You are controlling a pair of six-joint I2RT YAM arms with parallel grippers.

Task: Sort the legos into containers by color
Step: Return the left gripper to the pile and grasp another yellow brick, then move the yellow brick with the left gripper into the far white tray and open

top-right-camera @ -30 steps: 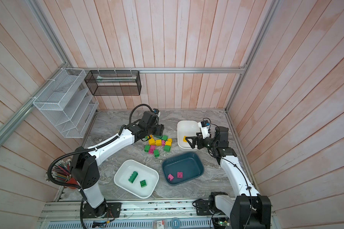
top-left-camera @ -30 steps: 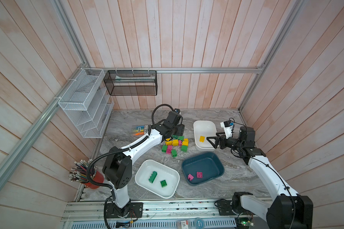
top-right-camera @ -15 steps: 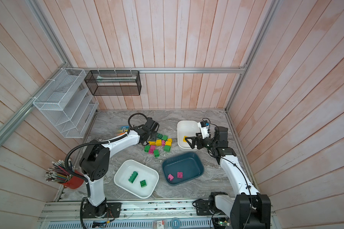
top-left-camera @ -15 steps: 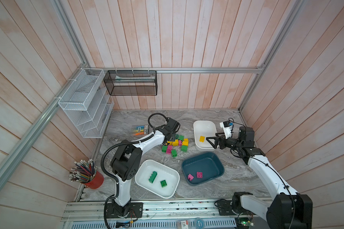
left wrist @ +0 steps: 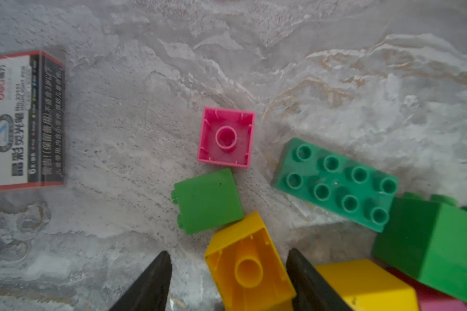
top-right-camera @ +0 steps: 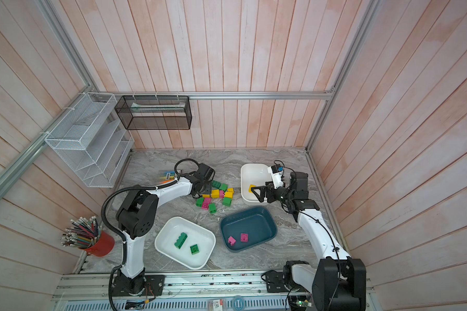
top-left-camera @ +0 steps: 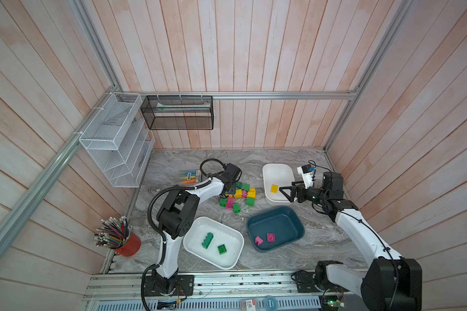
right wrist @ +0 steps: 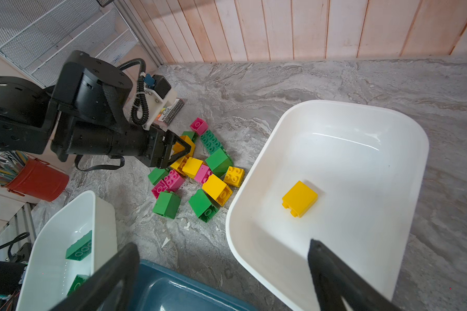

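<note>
Left pincer [left wrist: 227,251] is down in the pile of bricks [top-left-camera: 237,195] mid-desk [top-left-camera: 254,159]. Its jaws are apart and straddle a yellow brick [left wrist: 248,269] whose hollow side faces the wrist camera. One finger is close against it and the other shows a gap, so it's released, not clamped. A pink brick [left wrist: 226,137], hollow side up, and a green brick [left wrist: 208,200] lie just beyond.

Right pincer [top-left-camera: 285,192] hangs spread wide, empty, at the edge of the far white tub [top-left-camera: 278,169]. In both top views that tub sits at three o'clock from the pile, with a lone yellow brick [top-left-camera: 274,188] inside.

Teal tub [top-left-camera: 281,223] at five o'clock holds two pink bricks [top-left-camera: 270,237]. Near white tub [top-left-camera: 197,231] at seven holds two green bricks [top-left-camera: 207,240]. The highlighter pack [top-left-camera: 190,176] lies at ten.
</note>
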